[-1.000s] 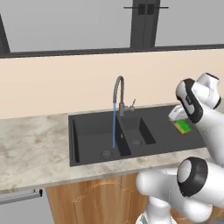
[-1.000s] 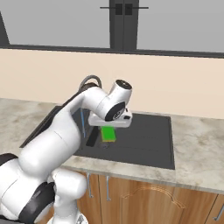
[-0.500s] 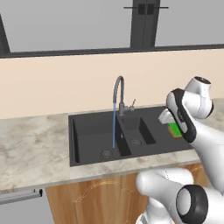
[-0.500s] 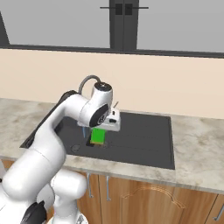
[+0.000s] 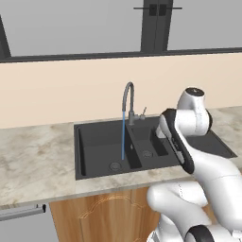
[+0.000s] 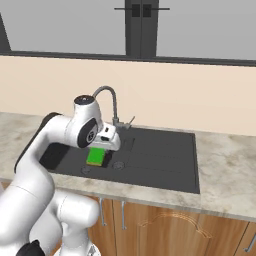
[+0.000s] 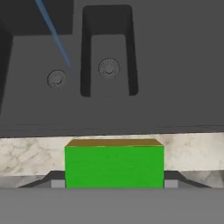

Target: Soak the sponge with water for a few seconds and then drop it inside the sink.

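Hand view puts the sponge (image 7: 114, 164) at the bottom centre of the frame, its green face toward the camera and a thin yellow edge along its top. The gripper (image 7: 114, 181) has its two dark tips pressed against the sponge's left and right sides, so the jaws are only partly apart and clamped on it. Above the sponge in that frame runs a strip of marbled counter (image 7: 26, 155), and beyond it the dark sink (image 7: 175, 65) spreads across the upper half, with a small basin at top centre and a round drain in it. A second drain sits to the left of it, and the water (image 7: 54, 33) shows as a thin blue line slanting down from the upper left toward that drain.

Right base view shows the sponge (image 6: 95, 157) at centre left, hanging green under the white hand above the sink (image 6: 165, 160), just below and left of the grey faucet (image 6: 111, 102).

Left base view has the faucet (image 5: 128, 101) at centre frame, with the water (image 5: 123, 137) falling straight from its spout into the larger left basin of the sink (image 5: 94, 142). The arm's wrist stands to the right of the faucet, over the smaller basin, apart from the stream.
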